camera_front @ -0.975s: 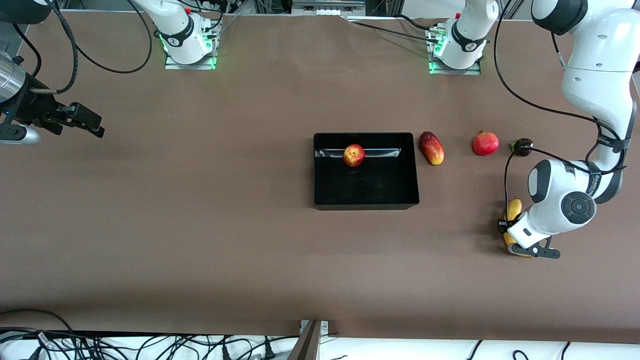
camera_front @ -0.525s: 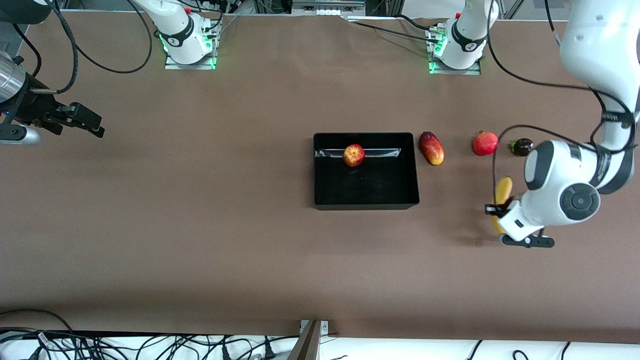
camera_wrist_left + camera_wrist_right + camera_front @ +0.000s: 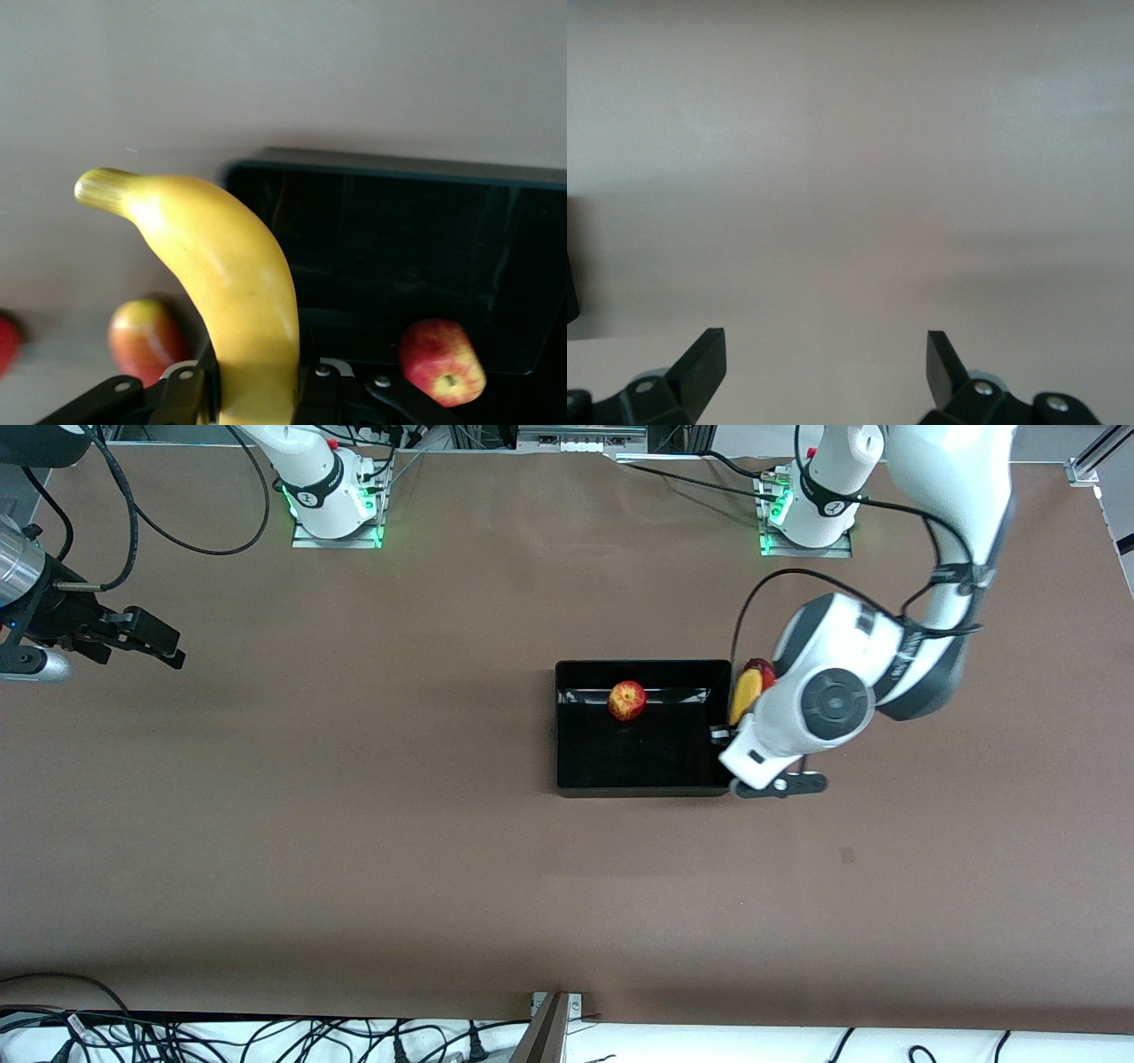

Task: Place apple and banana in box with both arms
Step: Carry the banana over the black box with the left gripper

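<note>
Yellow against the black box point(image 3: 567, 726), the banana point(image 3: 744, 696) hangs in the left gripper point(image 3: 257, 403), whose jaws are clamped on its lower part so that the stem end sticks up and away from the wrist. The left gripper holds it in the air over the box's wall at the left arm's end, well above the rim. In the left wrist view the banana point(image 3: 226, 292) fills the middle, with the box's glossy inside point(image 3: 399, 239) behind it and to the right.

The apple point(image 3: 626, 700) lies inside the box, close to the wall farthest from the front camera (its dimpled end shows in the left wrist view point(image 3: 441, 360)). A red-yellow mango point(image 3: 142, 339) rests on the brown table point(image 3: 354, 824) just beside the box, mostly hidden by the left arm in the front view.

The right gripper point(image 3: 824, 363) waits over bare table at the right arm's end, well apart from the box, its jaws spread wide with nothing between them.
</note>
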Controlling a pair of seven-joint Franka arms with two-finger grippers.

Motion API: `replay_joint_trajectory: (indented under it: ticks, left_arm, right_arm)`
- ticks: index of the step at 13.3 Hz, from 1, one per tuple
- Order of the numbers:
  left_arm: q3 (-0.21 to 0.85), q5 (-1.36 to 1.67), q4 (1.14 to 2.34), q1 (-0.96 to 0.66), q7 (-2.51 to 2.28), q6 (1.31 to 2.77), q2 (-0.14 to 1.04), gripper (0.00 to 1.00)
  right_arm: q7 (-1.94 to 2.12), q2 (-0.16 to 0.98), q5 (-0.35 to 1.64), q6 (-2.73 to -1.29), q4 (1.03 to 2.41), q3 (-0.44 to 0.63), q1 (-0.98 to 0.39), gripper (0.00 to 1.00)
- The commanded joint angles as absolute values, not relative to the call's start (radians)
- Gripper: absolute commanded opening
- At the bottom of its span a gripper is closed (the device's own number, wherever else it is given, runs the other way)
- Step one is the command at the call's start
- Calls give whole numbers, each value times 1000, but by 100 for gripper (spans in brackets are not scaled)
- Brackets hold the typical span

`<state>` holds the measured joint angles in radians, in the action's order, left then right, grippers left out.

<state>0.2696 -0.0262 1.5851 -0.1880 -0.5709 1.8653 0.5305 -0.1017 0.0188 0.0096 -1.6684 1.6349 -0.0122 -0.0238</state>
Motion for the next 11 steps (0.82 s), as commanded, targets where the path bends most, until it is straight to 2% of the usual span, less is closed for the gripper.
replay_joint_trajectory:
  ticks: [1,11]
  left_arm:
    - [265,-6,1589,-254,-661,1948,600,0]
    - [288,-49,1595,-278,-729,2102,707,0]
  right_arm:
    - [-89,23,14,-1655,1618,-14,-21,100]
    - [-89,23,14,-1655,1618,-12,-21,100]
